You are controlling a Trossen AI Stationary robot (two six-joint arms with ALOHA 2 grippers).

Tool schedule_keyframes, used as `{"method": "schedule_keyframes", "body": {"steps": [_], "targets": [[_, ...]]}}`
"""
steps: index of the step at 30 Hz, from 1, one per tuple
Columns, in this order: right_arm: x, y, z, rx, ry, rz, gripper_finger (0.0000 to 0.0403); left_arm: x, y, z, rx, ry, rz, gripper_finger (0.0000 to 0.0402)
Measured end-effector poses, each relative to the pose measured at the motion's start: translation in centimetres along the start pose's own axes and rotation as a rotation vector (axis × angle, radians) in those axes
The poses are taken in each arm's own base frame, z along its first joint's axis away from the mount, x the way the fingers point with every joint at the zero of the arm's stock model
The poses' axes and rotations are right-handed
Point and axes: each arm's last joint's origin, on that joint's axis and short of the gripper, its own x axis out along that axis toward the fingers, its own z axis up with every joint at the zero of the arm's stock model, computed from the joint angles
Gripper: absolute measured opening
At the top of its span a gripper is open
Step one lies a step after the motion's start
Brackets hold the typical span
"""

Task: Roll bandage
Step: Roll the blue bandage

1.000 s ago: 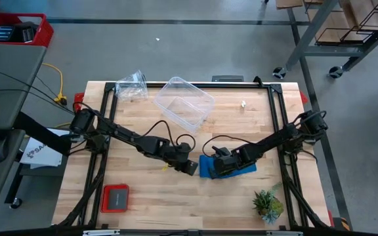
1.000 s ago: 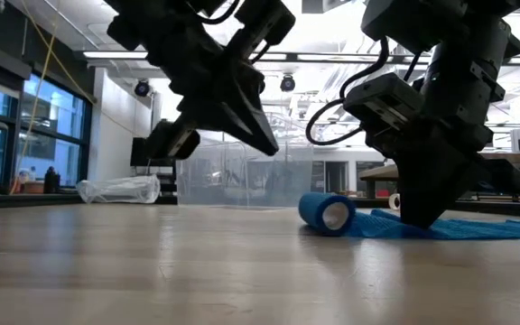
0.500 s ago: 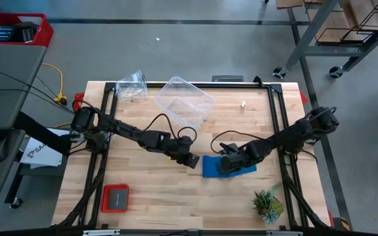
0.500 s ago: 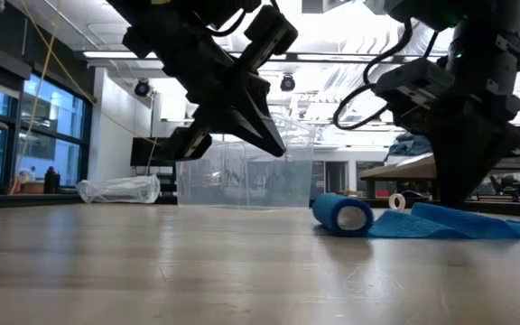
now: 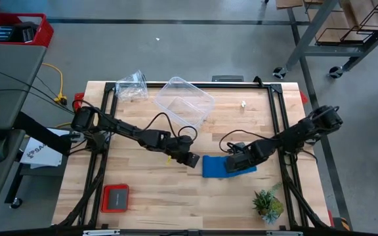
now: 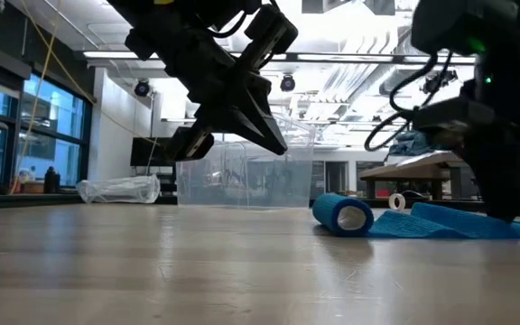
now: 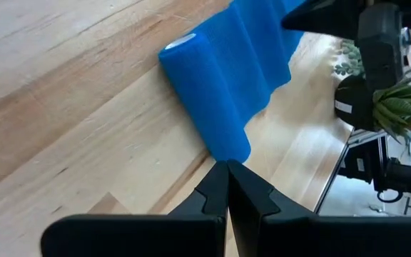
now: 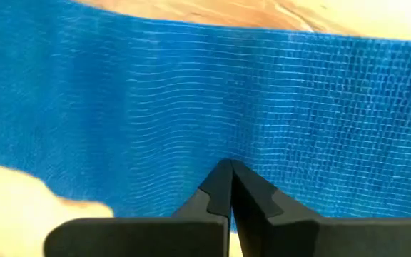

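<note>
Bandage work sits at the middle of our wooden table (image 5: pixel 143 190), the largest thing in view, seen from straight above. Our two dark arms reach inward from either side. Behind them, toward the far edge, a clear plastic tub (image 5: pixel 184 103) lies open, with a crumpled clear bag (image 5: pixel 131 84) to its left. A small green plant (image 5: pixel 267 204) stands at the near right corner, and a red and dark flat case (image 5: pixel 116 198) lies at the near left.

Our bright blue bandage (image 5: pixel 226 165) rests a little right of the table's centre. One end is wound into a short roll (image 6: pixel 342 214); the rest trails away as a loose, rumpled band (image 6: pixel 459 223) lying flat on the wood.

Our left gripper (image 5: pixel 190 160) hangs above the table just left of the roll, close to it but not touching, its two fingers (image 7: pixel 216 191) pressed together into a point. Our right gripper (image 5: pixel 235 161) is down over the loose band, its tips set against the fabric; its fingers (image 8: pixel 220 187) are also pressed tight together, with nothing pinched between them.
</note>
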Motion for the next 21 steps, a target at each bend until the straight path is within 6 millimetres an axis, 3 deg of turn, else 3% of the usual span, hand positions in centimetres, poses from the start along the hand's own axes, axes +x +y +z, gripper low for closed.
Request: {"method": "schedule_keyframes", "body": {"steps": [11,21], "targets": [[0.0,-1.3,-0.5,0.020,0.018,-0.077,0.0000,0.0,0.0,0.0,-0.012,-0.002,0.004,0.0000],[0.0,-1.5,-0.8,0.101,0.028,-0.100,0.0000,0.0,1.2,-0.3,-0.046,-0.017,0.139,0.0000]]}}
